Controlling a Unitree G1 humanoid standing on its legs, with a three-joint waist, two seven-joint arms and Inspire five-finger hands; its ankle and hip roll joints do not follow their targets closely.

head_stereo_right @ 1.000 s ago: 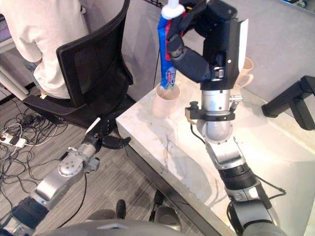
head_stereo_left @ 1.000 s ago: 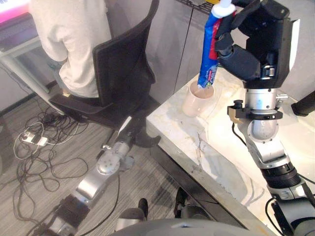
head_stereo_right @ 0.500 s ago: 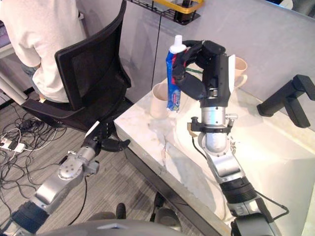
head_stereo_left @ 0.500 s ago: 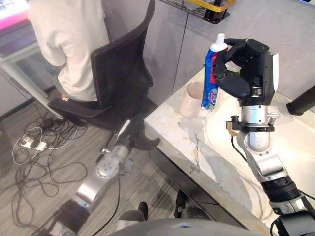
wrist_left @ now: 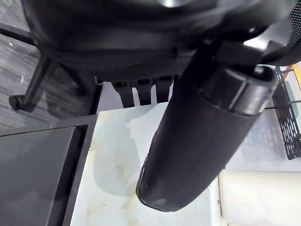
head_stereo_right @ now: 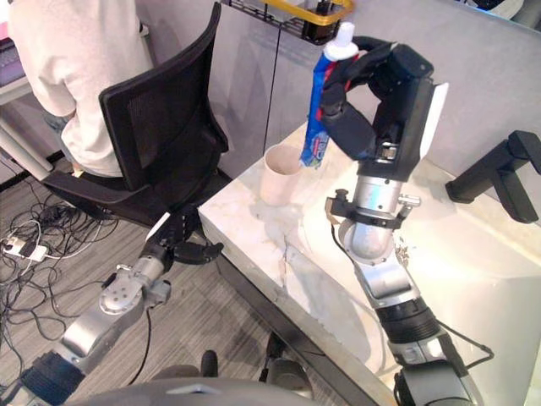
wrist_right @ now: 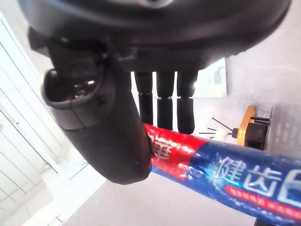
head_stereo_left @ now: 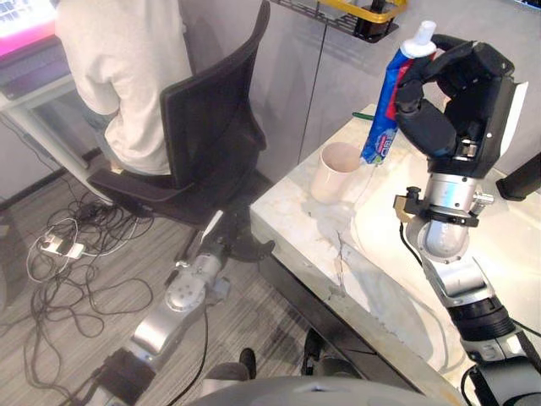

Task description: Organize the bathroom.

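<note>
1. The right hand (head_stereo_left: 452, 101) has its fingers and thumb curled round a blue-and-red toothpaste tube with a white cap (head_stereo_left: 382, 118), held cap-up and tilted in the air.
2. The tube's tail hangs just above and beside the rim of a pale pink round cup (head_stereo_left: 336, 172) near the corner of the white marble counter (head_stereo_left: 380, 262).
3. To do it well, I would bring the tail over the cup's mouth, straighten the tube, lower it, then release.
4. The left hand (head_stereo_right: 180, 248) hangs low beside the counter, fingers loosely straight.
5. The tube bears Chinese characters; I name no brand.
</note>
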